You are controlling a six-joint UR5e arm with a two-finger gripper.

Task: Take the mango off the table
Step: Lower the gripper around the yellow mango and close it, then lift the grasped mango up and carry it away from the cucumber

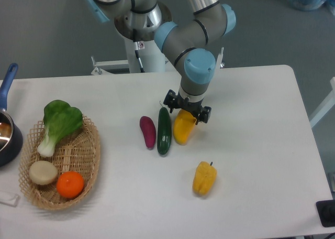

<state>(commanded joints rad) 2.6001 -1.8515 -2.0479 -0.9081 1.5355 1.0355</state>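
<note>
The gripper [187, 113] is down over the far end of the mango [182, 129], and the mango lies on the white counter [261, 134], just right of the cucumber [164, 131]. The gripper's dark body hides the fruit's top end, so whether the fingers are apart or already pressing on the skin, I cannot tell from this angle.

To my eye, this is just before the grasp. A smooth, rounded fruit will want to squirt out of a pinch near its tip, so the safer play is to get the fingers across the thicker part and close gently but fully before any lift. The cucumber sits almost against the mango's left flank, so the finger on that side has little room. A straight, vertical lift should keep it from rolling into the cucumber beside it.

Around the scene: the counter is flat, plain and white with rounded corners. A yellow-orange pepper [204, 177] lies nearer the camera, well apart from the mango. Far left, a woven basket [86, 160] holds a leafy green, a pale onion and an orange, and a dark pot [7, 134] with a blue handle pokes in at the edge. Beyond the counter is grey floor.
</note>
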